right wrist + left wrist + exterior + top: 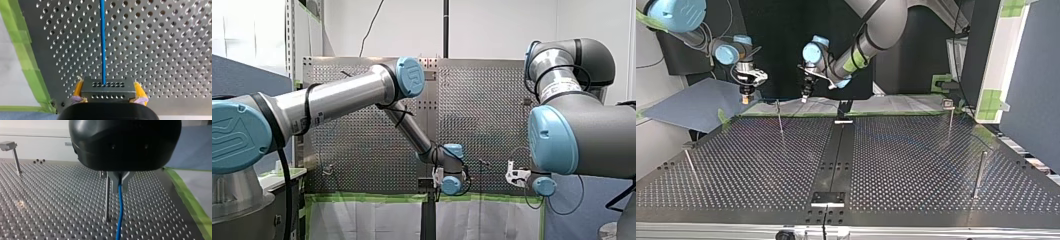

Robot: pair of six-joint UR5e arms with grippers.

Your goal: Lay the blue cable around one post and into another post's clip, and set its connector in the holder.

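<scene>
My left gripper [120, 188] was closed on the blue cable [119, 215]. Its two metal fingers [113, 181] pinched the cable between them, and from there the cable hung almost straight down toward the perforated tabletop [50, 202]. A thin upright post [107, 200] stood just beside the hanging cable, a little behind it; I could not tell if the two were touching. A second post with a small clip on its top [15, 155] stood well apart from it, near the far edge of the tabletop.

My right gripper [108, 86] was closed too. Its yellow pads [78, 88] pressed on both sides of a dark grey connector [108, 93], a block with rows of small holes. The blue cable came out of the middle of this block and ran straight ahead of the gripper, above the tabletop. A strip of green tape [25, 57] followed the tabletop's edge beside the gripper.

In the top view both grippers were in the air above the far edge of the tabletop, near each other, my right one at the view's left.
</scene>
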